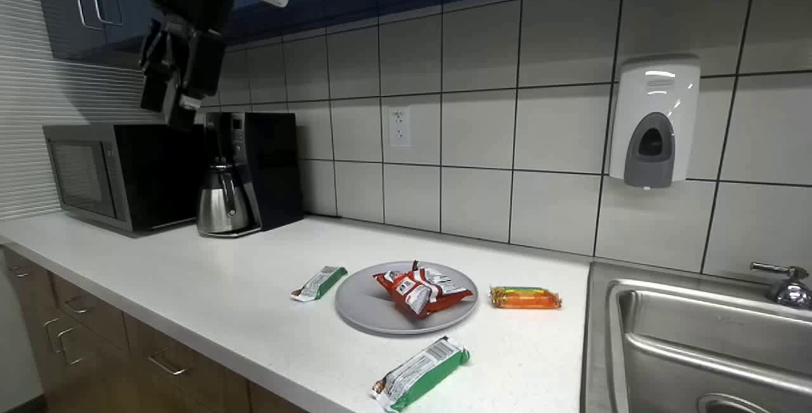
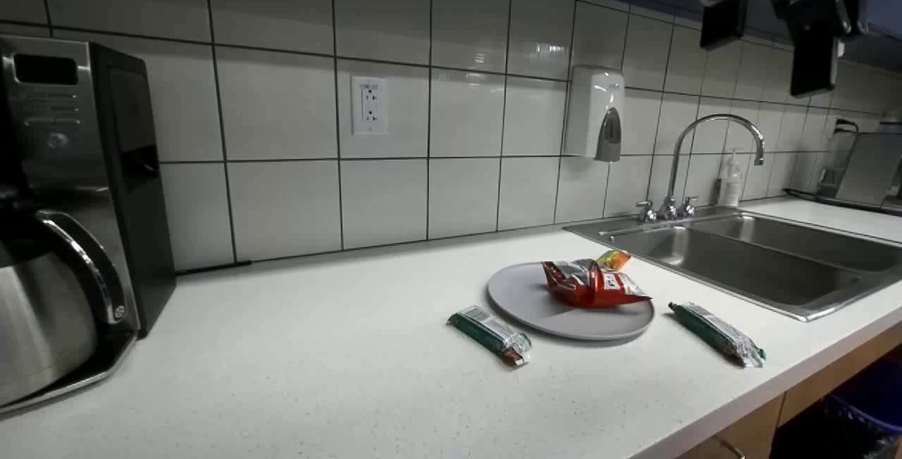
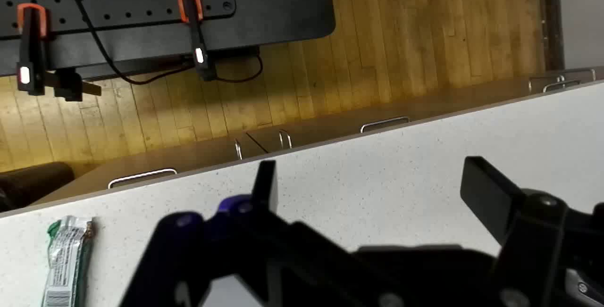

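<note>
My gripper [image 3: 371, 177] is open and empty, high above the white counter [image 3: 377, 198]. It also shows in both exterior views [image 1: 168, 105] [image 2: 768, 50], touching nothing. A grey round plate [image 1: 361, 313] [image 2: 518, 302] stands on the counter with a red and white snack bag [image 1: 422, 290] [image 2: 599, 288] on it. One green and silver wrapped bar [image 1: 320, 283] [image 2: 491, 331] lies beside the plate. Another green bar [image 1: 422, 373] [image 2: 717, 332] lies at its other side. An orange and yellow packet [image 1: 525, 298] lies near the sink, partly hidden behind the bag in an exterior view [image 2: 614, 259].
A coffee maker [image 1: 273, 169] [image 2: 134, 184] with a steel carafe stands beside a microwave [image 1: 152, 175]. A steel sink [image 1: 609, 337] [image 2: 796, 304] is set into the counter. A soap dispenser [image 1: 656, 102] hangs on the tiled wall. A black table [image 3: 278, 10] with clamps faces the counter.
</note>
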`<state>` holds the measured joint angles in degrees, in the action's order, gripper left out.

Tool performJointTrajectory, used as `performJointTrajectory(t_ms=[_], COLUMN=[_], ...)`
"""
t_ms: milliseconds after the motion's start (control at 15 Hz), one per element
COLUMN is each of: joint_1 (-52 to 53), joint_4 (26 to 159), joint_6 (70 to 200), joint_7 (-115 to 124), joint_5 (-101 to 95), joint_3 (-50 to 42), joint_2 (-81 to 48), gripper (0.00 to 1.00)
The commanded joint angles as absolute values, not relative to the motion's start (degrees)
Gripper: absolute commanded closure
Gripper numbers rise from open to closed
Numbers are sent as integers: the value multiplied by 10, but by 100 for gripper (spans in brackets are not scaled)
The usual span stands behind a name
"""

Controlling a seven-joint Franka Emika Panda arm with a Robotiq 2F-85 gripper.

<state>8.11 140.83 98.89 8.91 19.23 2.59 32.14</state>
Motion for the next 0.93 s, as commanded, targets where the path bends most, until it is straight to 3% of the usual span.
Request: performJointTrajectory(t_ms=[0, 867], joint_1=[67, 55], joint_4=[1407, 1447], joint_6=[986, 1106], joint_7=[84, 114], joint_5=[197, 169], joint_3=[37, 68], joint_2=[321, 329], gripper=[0, 0])
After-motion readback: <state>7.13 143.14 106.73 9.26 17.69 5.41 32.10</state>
